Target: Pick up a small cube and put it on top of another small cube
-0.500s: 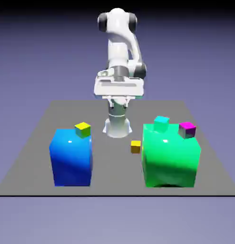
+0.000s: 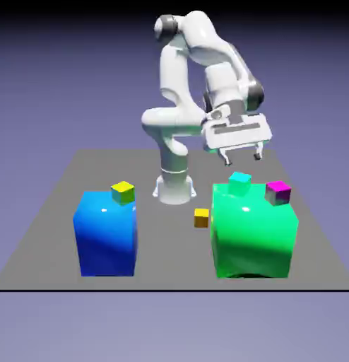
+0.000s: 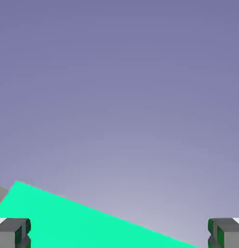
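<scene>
The small orange-yellow cube [image 2: 201, 218] rests on the grey table between the big blue block [image 2: 105, 233] and the big green block [image 2: 253, 232]. The other small cube [image 2: 277, 191], magenta on top with dark sides, sits at the green block's far right corner. My gripper [image 2: 243, 158] hangs open and empty above the green block's far edge, well above both cubes. In the hand view, the two fingertips [image 3: 13, 232] stand wide apart with only a slab of green block [image 3: 68, 223] between them; neither cube shows there.
A cyan small cube [image 2: 239, 183] sits on the green block's top, just under the gripper. A lemon-yellow small cube [image 2: 123, 191] sits at the blue block's far corner. The arm's white base [image 2: 173, 185] stands behind the blocks.
The arm has swung toward the exterior view's right; the gripper moved from above the base to above the green block. The cubes have not moved.
</scene>
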